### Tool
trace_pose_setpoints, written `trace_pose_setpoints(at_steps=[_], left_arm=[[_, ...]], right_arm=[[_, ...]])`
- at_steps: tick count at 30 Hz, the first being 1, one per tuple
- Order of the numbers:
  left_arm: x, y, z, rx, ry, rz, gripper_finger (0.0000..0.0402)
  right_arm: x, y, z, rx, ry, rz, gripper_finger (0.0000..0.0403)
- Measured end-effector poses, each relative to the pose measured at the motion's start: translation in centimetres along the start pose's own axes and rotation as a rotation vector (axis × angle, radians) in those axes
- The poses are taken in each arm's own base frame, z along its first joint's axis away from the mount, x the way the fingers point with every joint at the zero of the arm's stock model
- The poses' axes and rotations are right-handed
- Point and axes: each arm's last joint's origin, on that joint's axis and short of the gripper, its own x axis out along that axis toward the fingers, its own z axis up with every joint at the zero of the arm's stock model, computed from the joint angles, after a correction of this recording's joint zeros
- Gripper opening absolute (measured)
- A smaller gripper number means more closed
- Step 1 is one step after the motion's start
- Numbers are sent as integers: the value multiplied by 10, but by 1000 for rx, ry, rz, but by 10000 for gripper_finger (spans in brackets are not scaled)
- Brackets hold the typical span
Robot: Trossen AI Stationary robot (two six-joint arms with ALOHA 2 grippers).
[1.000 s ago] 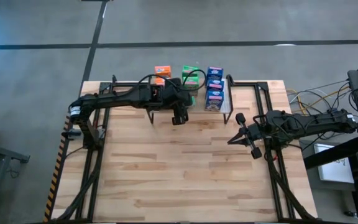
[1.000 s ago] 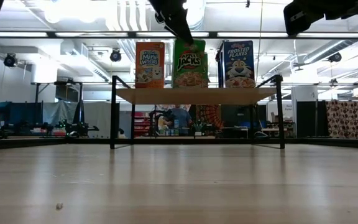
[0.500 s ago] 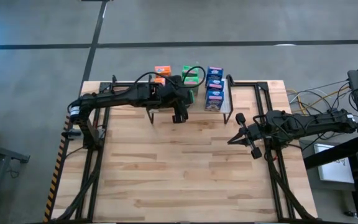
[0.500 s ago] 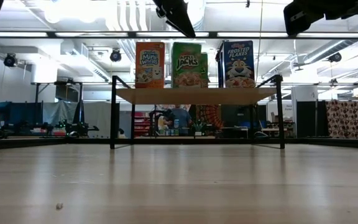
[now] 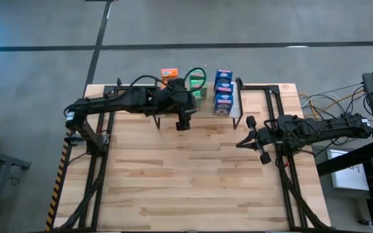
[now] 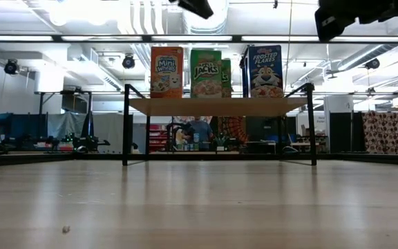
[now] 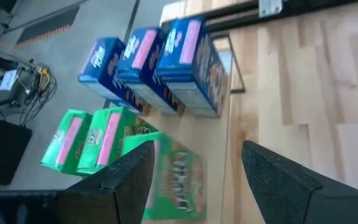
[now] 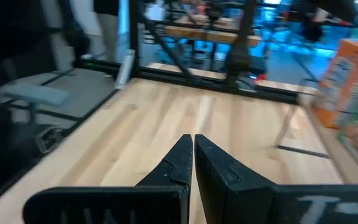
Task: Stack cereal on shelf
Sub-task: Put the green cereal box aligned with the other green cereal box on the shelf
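Observation:
The cereal boxes stand upright in three rows on the shelf [image 6: 220, 106] at the table's far edge. Orange [image 6: 166, 71] is left, green [image 6: 206, 72] is in the middle and blue [image 6: 264, 70] is right. From above I see orange [image 5: 169, 73], green [image 5: 197, 81] and blue [image 5: 223, 90]. My left gripper [image 5: 183, 123] is open, hovering above the front green box [image 7: 173, 180] with nothing between its fingers [image 7: 197, 152]. My right gripper [image 5: 239, 144] is shut and empty [image 8: 193, 155], over the table's right side.
The shelf's black frame legs [image 6: 126, 124] stand on the wooden tabletop [image 5: 193, 181]. Black arm frames run along the table's left and right sides. Bare tabletop lies between the shelf and the near edge. A person shows far off in the room beyond the shelf [image 6: 200, 131].
My left gripper has risen away from the top of the front green box and drawn a little toward the table's left. That box was tilted a second ago and now stands upright on the shelf.

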Motion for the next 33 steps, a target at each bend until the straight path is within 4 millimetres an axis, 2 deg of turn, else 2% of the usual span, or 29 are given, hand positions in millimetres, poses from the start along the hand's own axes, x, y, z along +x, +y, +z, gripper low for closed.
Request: trace_pose_setpoints(at_steps=[6,14,25,33], left_arm=[[-42,-16,2,-10,-96,-53,226],[-80,-53,-14,-11,-255,-134,226],[-97,-89,-62,-82,-368,-147,226],[-96,-102,-100,-110,-405,-112,226]], right_arm=[[4,-5,-1,29,19,-143,9],[17,-12,8,63,20,-261,9],[51,-27,25,83,116,-391,9],[69,-51,61,95,228,-449,9]])
